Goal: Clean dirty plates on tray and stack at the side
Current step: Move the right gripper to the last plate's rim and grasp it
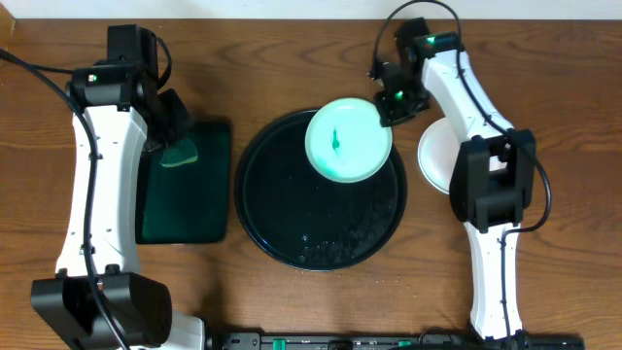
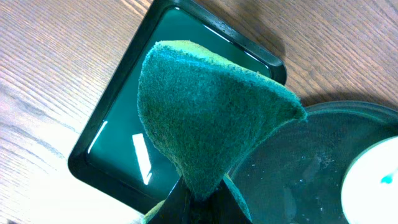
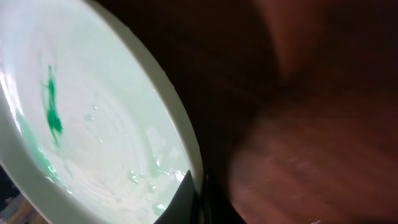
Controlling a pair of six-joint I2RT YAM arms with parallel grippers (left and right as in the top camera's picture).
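Right end effector (image 1: pixel 392 100) clamped narrow on the rim of a mint-white plate (image 1: pixel 348 139), teal smear at centre. Held over the upper right part of the round black tray (image 1: pixel 282 214), overlapping its rim; droplets on the tray floor toward the near side. Just right of the tray, a second plate (image 1: pixel 435 156) on the desk (image 1: pixel 292 58), partly hidden by the right arm. Left end effector (image 2: pixel 196 205) pinched on a green sponge (image 2: pixel 205 118), bent into a cone, above the rectangular black tray (image 2: pixel 93 158) left of the round one.
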